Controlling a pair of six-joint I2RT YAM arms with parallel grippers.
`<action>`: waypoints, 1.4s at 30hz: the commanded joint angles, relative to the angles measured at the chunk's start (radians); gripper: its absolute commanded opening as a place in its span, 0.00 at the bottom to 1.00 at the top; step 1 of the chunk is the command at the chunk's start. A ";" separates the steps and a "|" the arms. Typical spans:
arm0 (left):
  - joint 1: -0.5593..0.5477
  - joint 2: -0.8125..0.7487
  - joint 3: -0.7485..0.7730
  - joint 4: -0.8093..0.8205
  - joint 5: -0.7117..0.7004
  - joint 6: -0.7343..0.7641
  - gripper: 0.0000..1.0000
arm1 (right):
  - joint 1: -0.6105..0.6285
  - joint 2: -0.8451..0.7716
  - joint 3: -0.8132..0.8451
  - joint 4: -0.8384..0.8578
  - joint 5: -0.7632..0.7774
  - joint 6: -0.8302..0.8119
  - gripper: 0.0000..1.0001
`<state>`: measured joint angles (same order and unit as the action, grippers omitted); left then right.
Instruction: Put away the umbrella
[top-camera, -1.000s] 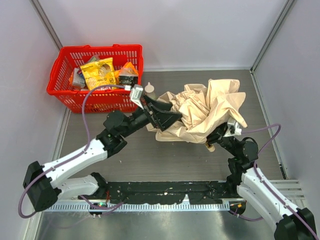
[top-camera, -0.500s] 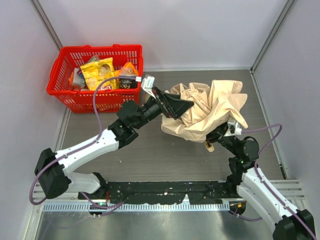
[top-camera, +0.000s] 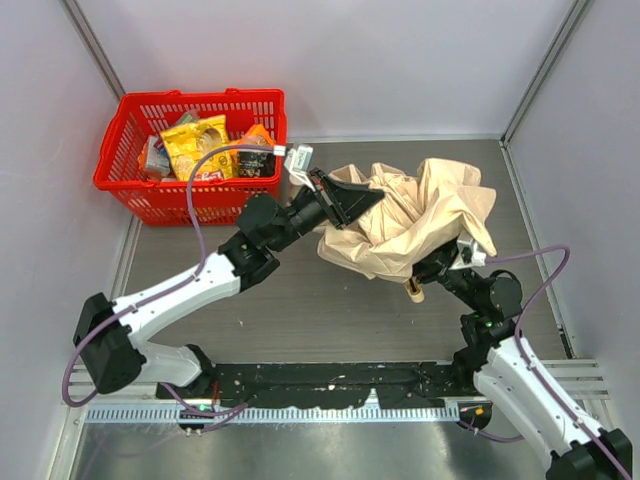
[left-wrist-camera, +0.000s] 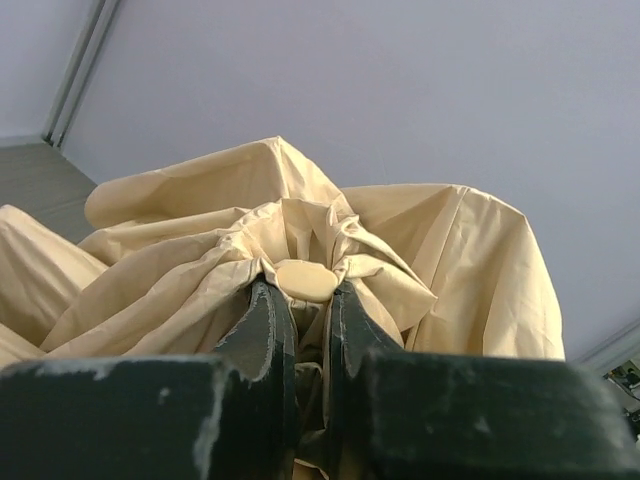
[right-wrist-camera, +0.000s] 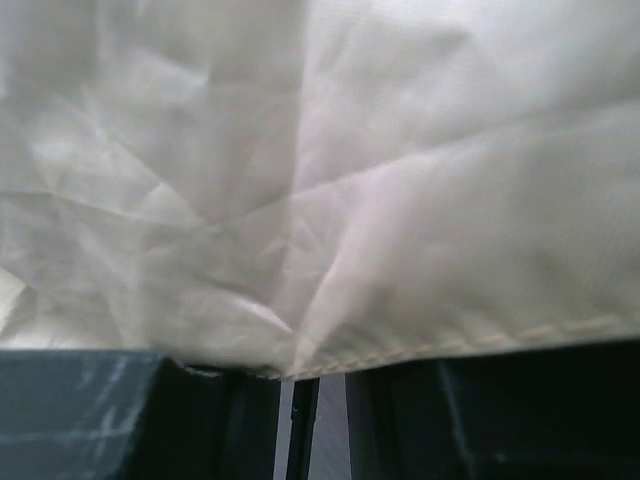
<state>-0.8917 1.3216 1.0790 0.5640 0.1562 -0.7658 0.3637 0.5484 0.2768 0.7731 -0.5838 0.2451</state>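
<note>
The umbrella (top-camera: 425, 215) is a crumpled cream canopy, lifted and bunched at centre right of the top view. My left gripper (top-camera: 352, 203) reaches into its left side. In the left wrist view that gripper (left-wrist-camera: 303, 300) is shut on the gathered fabric just under the round cream top cap (left-wrist-camera: 305, 280). My right gripper (top-camera: 445, 265) sits under the canopy's near edge, shut on the handle end, and the pale knob (top-camera: 412, 291) pokes out beside it. In the right wrist view the canopy (right-wrist-camera: 300, 150) hides the fingertips of the right gripper (right-wrist-camera: 315, 385). A thin black shaft (right-wrist-camera: 303, 430) shows between the fingers.
A red basket (top-camera: 200, 205) with several snack packets stands at the back left, close behind the left arm. Grey enclosure walls close in the back and both sides. A black rail (top-camera: 330, 385) runs along the near edge between the arm bases.
The left arm swung right from the canopy's left edge to the umbrella's top. Its jaws went from wide open to shut under the cap. The canopy bunched up rightward. The right arm stayed put.
</note>
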 joint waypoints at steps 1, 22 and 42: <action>-0.009 -0.012 0.045 0.056 -0.003 0.014 0.00 | 0.037 -0.030 0.042 -0.046 -0.091 0.017 0.04; -0.001 -0.111 0.229 -0.389 -0.371 0.154 0.00 | 0.037 -0.376 0.036 -0.681 0.303 0.306 0.79; -0.046 0.059 0.360 -0.446 -0.337 0.075 0.00 | 0.050 0.091 0.018 -0.135 0.081 0.195 0.55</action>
<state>-0.9230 1.3968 1.3575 0.0299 -0.1814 -0.6994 0.4049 0.6369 0.3283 0.4484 -0.4446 0.4038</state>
